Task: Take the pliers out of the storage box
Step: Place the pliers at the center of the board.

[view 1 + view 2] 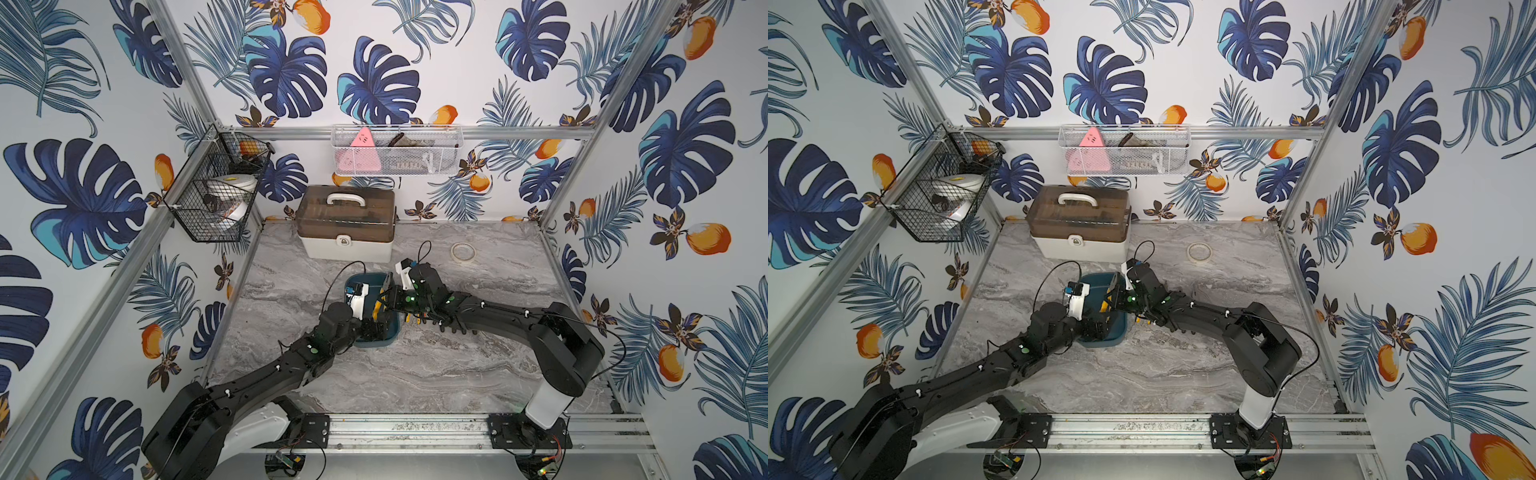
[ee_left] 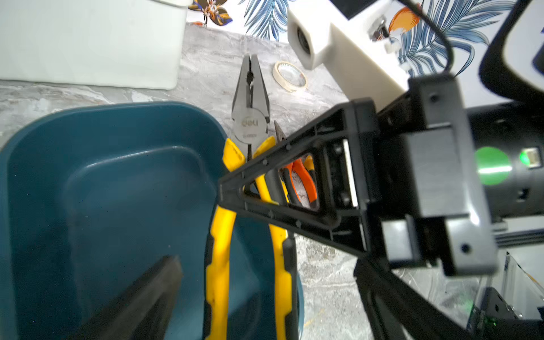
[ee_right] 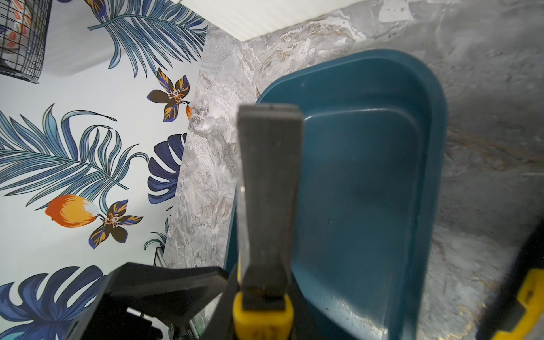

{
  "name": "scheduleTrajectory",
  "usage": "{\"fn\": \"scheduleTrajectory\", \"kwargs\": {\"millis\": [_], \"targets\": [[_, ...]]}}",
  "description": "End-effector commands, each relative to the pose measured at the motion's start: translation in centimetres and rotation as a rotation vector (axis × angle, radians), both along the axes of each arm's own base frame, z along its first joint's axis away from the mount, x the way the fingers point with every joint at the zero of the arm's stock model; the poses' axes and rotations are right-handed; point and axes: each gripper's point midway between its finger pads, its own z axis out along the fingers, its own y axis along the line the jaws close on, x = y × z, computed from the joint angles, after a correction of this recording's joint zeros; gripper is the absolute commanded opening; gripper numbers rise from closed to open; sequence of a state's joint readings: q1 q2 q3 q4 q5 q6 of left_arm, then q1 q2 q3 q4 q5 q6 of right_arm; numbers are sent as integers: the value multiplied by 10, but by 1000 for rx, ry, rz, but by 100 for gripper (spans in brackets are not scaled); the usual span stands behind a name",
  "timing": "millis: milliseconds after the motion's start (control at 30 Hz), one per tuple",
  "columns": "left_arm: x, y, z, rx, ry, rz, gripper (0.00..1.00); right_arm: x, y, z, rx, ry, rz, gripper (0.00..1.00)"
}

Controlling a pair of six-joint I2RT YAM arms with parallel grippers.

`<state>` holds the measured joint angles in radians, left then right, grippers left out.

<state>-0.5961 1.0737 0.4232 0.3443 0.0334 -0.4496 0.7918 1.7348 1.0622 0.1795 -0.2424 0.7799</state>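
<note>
right claw (image 2: 235, 188) clamped on yellow-handled pliers (image 2: 250, 123) over storage box (image 2: 117, 176) edge, left claw (image 2: 265, 265) spread wide, empty

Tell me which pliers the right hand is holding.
The large yellow-and-black-handled pair with broad grey jaws, clamped by the right hand over the rim of the storage box. The orange-handled pair behind it lies loose on the table.

Top views overlook everything; close wrist views share the storage box (image 2: 117, 191).
</note>
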Motion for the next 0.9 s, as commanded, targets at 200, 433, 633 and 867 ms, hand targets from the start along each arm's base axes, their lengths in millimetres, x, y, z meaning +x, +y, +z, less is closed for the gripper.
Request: {"fn": "scheduleTrajectory", "kwargs": {"millis": [200,433,633,867], "targets": [[10,24,12,10,-42,146,99,11,-60,13,-241,-102,-142,0],[13,17,5,17,-1,129,99,30,-221,10,-491,-41,-411,0],[12,13,5,8,13,114,99,31,-334,-13,-587,146,-574,0],[13,8,1,6,38,96,99,35,-363,-41,-595,257,-528,10]]}}
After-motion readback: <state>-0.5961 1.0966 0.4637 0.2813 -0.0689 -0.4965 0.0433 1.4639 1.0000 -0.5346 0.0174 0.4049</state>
